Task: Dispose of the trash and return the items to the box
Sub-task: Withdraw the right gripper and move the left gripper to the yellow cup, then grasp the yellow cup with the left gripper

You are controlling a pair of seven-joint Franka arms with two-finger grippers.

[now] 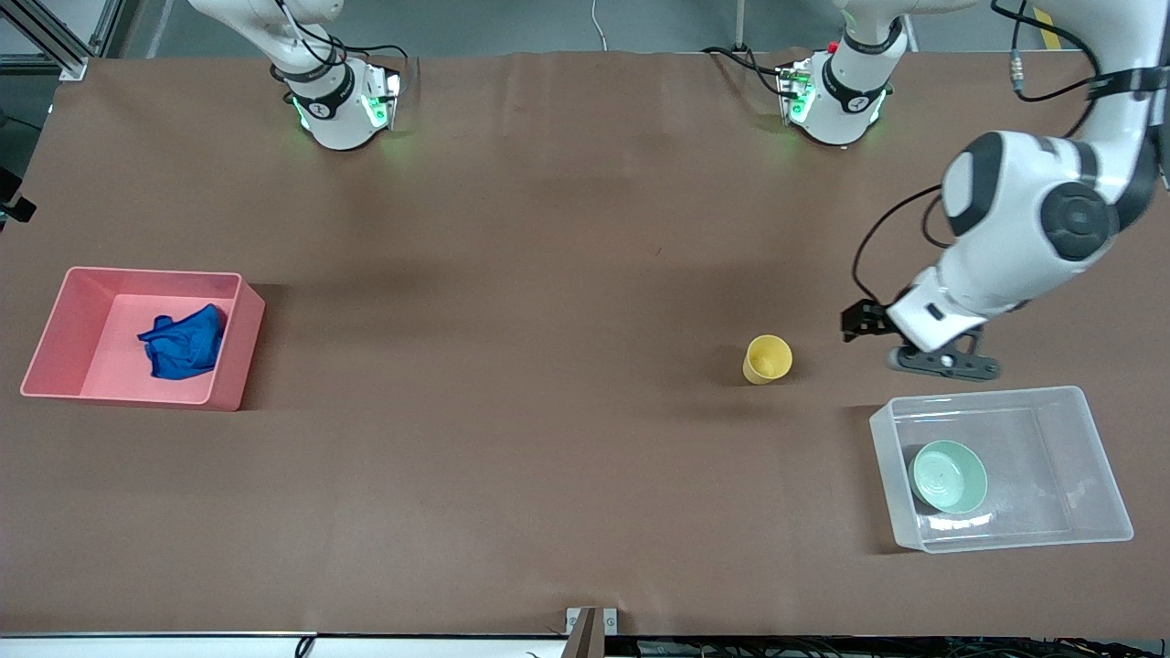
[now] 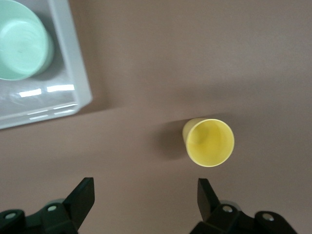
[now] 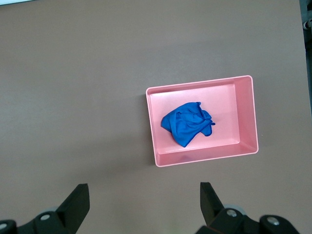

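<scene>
The yellow cup [image 1: 766, 358] stands upright on the brown table, apart from the clear box [image 1: 1108, 466] at the left arm's end. The mint-green bowl [image 1: 949, 476] lies inside that box. The blue cloth [image 1: 183, 342] lies in the pink bin [image 1: 69, 320] at the right arm's end. My left gripper [image 1: 857, 322] is open and empty, up over the table beside the cup. The left wrist view shows the gripper [image 2: 146, 200], the cup [image 2: 208, 141], the bowl [image 2: 22, 46] and a corner of the box [image 2: 73, 83]. My right gripper [image 3: 145, 202] is open and empty, high over bare table. Its view shows the bin [image 3: 246, 117] and the cloth [image 3: 187, 122].
The two arm bases [image 1: 338, 100] [image 1: 836, 96] stand along the table edge farthest from the front camera. A small metal bracket [image 1: 590, 629] sits at the edge nearest that camera.
</scene>
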